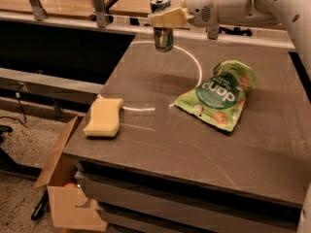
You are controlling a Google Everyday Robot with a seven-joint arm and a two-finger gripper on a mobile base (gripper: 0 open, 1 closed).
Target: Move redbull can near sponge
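Observation:
The redbull can [162, 37] is upright and held in the air above the far part of the dark table [160, 144]. My gripper [165, 18] is shut on the can's upper half, its pale fingers [171, 17] wrapped around it, with the white arm reaching in from the upper right. The pale yellow sponge [103, 117] lies flat near the table's front left corner, well below and to the left of the can.
A green snack bag [218, 97] lies on the right middle of the table. A tan cardboard box [63, 193] stands on the floor at the table's front left. A rail with metal posts [97, 4] runs behind the table.

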